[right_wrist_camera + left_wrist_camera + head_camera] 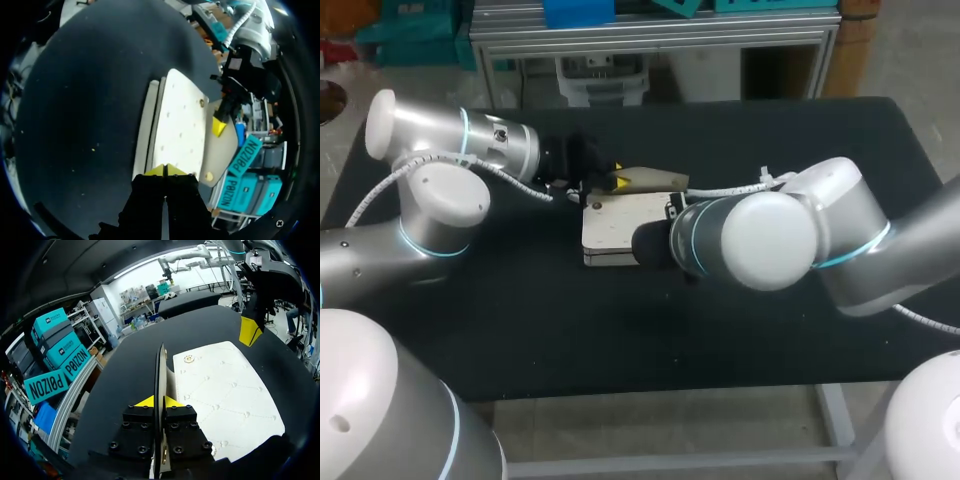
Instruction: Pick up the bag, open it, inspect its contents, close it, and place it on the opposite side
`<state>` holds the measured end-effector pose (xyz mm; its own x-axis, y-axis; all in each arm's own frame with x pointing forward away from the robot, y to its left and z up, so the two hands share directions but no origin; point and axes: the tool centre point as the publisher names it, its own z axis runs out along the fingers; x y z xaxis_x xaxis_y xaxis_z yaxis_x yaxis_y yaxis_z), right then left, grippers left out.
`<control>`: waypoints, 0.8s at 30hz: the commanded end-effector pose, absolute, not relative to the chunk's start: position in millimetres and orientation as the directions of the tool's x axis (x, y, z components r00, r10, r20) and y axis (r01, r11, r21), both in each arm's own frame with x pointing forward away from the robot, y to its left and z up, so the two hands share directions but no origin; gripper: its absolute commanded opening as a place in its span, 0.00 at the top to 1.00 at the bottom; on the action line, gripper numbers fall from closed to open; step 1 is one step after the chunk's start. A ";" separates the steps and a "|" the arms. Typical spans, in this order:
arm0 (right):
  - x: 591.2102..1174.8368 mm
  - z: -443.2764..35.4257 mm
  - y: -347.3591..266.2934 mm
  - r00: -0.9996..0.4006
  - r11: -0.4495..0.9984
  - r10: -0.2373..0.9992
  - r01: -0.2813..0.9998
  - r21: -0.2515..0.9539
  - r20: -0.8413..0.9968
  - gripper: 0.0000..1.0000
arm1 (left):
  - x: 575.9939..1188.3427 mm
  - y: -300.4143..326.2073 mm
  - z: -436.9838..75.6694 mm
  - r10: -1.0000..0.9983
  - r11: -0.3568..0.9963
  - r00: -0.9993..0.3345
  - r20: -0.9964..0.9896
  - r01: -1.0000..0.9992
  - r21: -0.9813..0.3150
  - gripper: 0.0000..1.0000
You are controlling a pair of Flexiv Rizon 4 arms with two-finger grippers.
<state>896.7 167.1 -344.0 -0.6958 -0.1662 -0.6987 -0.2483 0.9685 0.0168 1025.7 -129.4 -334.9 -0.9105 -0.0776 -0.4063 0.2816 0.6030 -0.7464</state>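
While lying flat at centre frame, white quilted bag (620,225) with flap (658,180) lifted on edge just above it. Left gripper (618,181), entering from frame left, clenched on the flap. Right gripper (164,170), from frame right, closed at the bag's right edge. Underneath, black table (720,340).

Robotics lab: left arm (430,135) and right arm (770,240) at black table (620,330).
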 end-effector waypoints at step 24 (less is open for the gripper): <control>910.0 -372.9 157.5 -0.620 0.978 -0.099 -0.205 0.039 -0.779 0.69 | 1025.3 -130.1 -355.2 -0.048 0.608 -0.930 -0.363 0.261 -0.750 1.00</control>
<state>905.2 156.6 -364.3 -0.7144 -0.1202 -0.6893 -0.1903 0.9814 0.0260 1022.5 -128.6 -350.3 -0.9298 -0.0504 -0.3646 0.2599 0.6116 -0.7473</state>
